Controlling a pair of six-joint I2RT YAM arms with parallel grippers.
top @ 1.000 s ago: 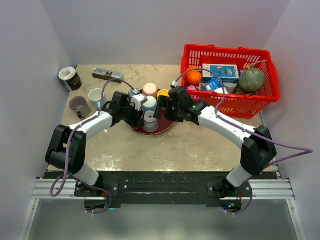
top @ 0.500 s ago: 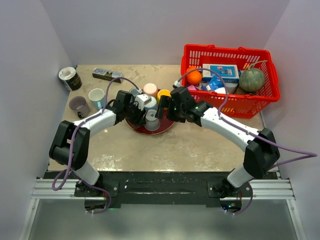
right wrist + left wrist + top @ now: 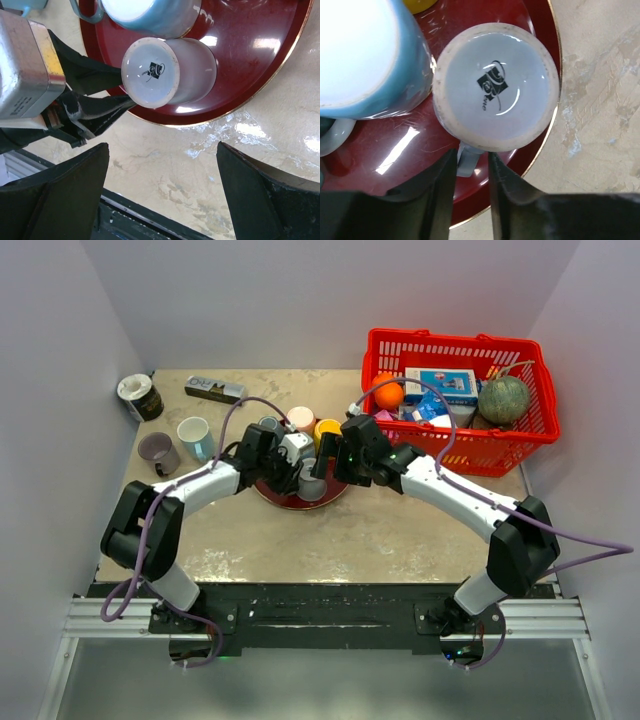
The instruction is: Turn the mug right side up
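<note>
At the upper left of my left wrist view a glossy blue mug [image 3: 365, 55] sits just beside the target. The mug [image 3: 495, 92] stands upside down mid-frame on the dark red lacquered tray [image 3: 540, 30]. Its pale glazed base with a black logo faces up, ringed by a rough unglazed foot, and its long axis is vertical. Its handle [image 3: 468, 162] points at the bottom edge, straight into the left gripper [image 3: 471, 156], the nearer arm. The black fingers flank the handle closely, but I cannot tell whether they press it. Mottled stone table [image 3: 605, 100] lies to the right. In the right wrist view the right gripper [image 3: 162, 150] hangs spread wide, holding nothing.
</note>
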